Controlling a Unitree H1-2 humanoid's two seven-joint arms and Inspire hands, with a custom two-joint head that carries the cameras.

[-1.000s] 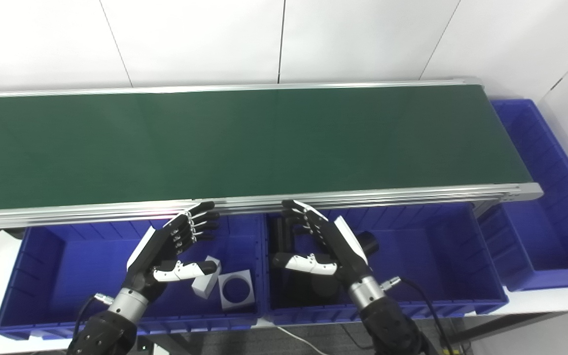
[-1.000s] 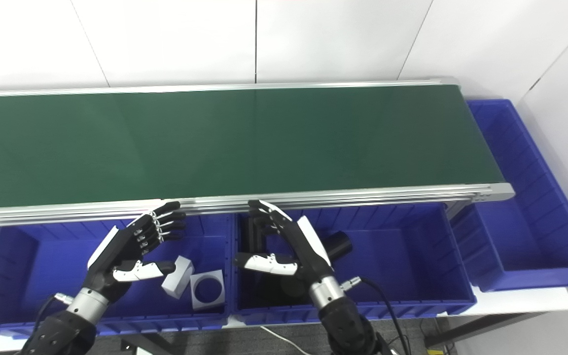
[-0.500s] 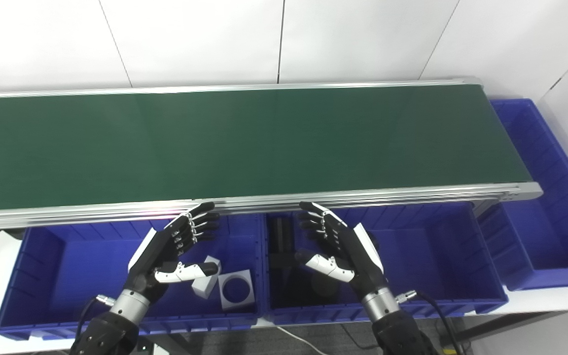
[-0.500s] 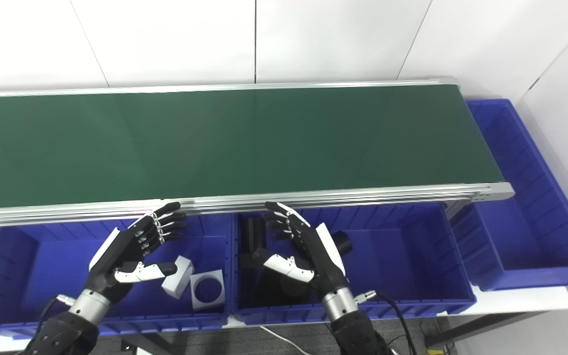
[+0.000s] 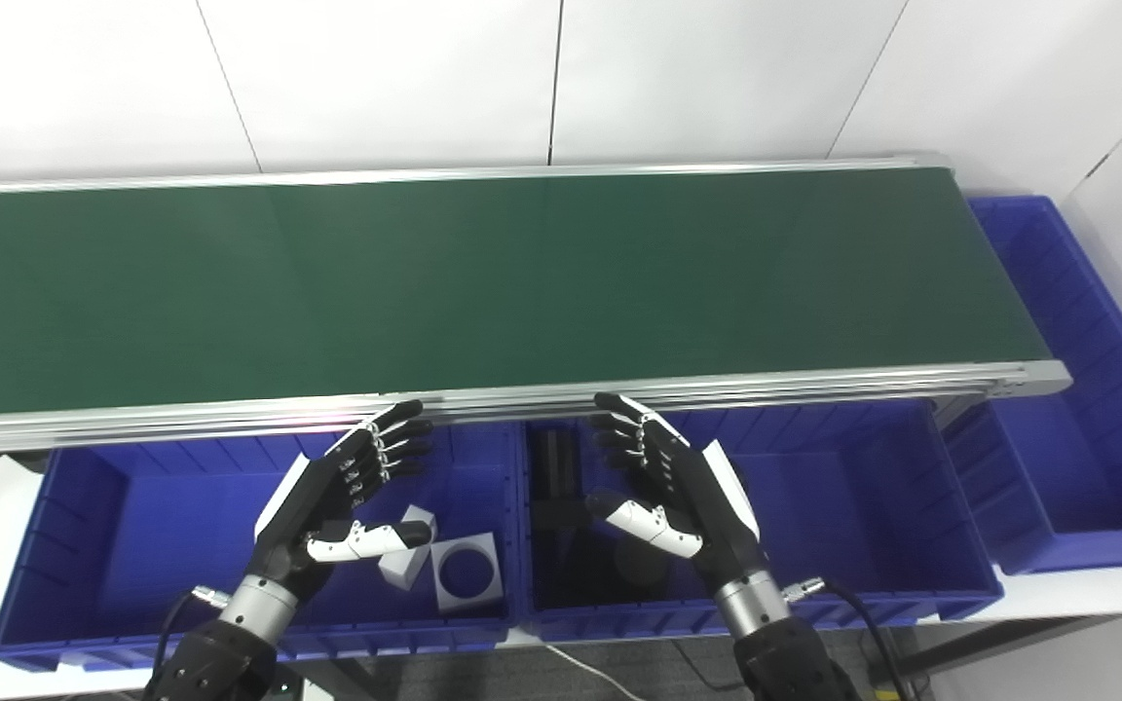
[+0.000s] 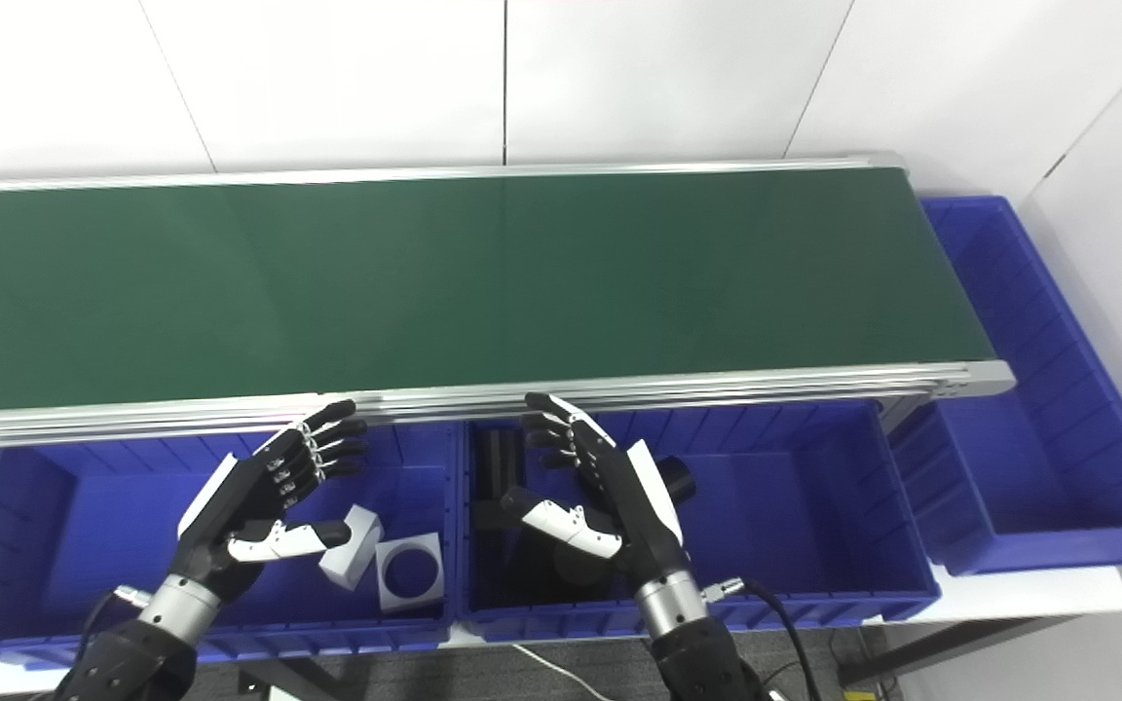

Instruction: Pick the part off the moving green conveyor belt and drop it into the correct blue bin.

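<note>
- A long green belt (image 5: 483,282) with silver rails runs across the middle of the frame from the left edge to the right; no part shows on its surface
- Three blue bins sit by the belt: a left bin (image 5: 64,545) at lower left, a middle bin (image 5: 873,506) at lower centre and right, and an end bin (image 5: 1087,409) at the right end of the belt
- The left hand (image 5: 332,497) rises from the bottom left and hangs over the left bin, just below the belt's near rail, fingers spread and thumb pointing right, holding nothing
- The right hand (image 5: 683,492) rises from the bottom centre and hangs over the left part of the middle bin, fingers spread and tips near the rail, thumb pointing left, holding nothing
- The two palms face each other, well apart, with the wall between the left and middle bins below the gap
- In the left bin, at its right end, lie a white block (image 5: 405,560), partly under the left thumb, and just right of it a white square plate with a round hole (image 5: 467,572), touching or nearly so
- In the middle bin, dark parts (image 5: 556,467) lie at the left end, hard to make out against the shadow; a black cylinder (image 6: 678,479) shows just right of the right hand
- A white wall with thin seams fills the top of the frame
- The end bin shows nothing inside
</note>
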